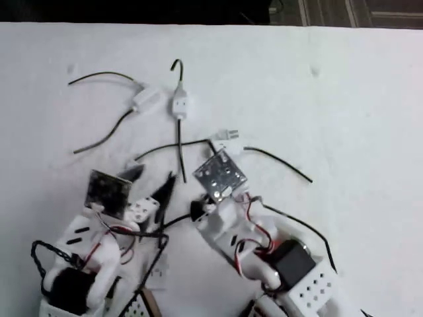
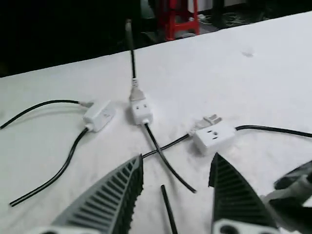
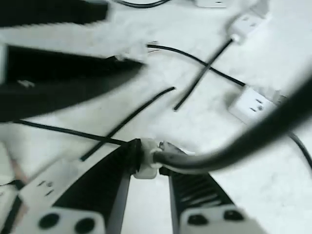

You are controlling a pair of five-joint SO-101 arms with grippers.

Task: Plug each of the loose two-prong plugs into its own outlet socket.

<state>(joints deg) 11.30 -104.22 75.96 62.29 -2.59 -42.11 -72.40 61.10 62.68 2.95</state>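
Grip: my right gripper (image 3: 150, 158) pinches white plug (image 3: 145, 165) at near middle of table (image 1: 344, 99). Face-up socket (image 2: 213, 138) lies far and slightly right of it, second plug (image 2: 210, 120) just beside. My left gripper (image 2: 178, 158) spread, empty, about equally close to socket.

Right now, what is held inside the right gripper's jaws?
A white plug with its dark cord is clamped in the right gripper. Its prongs cannot be seen: the black fingers cover that end.
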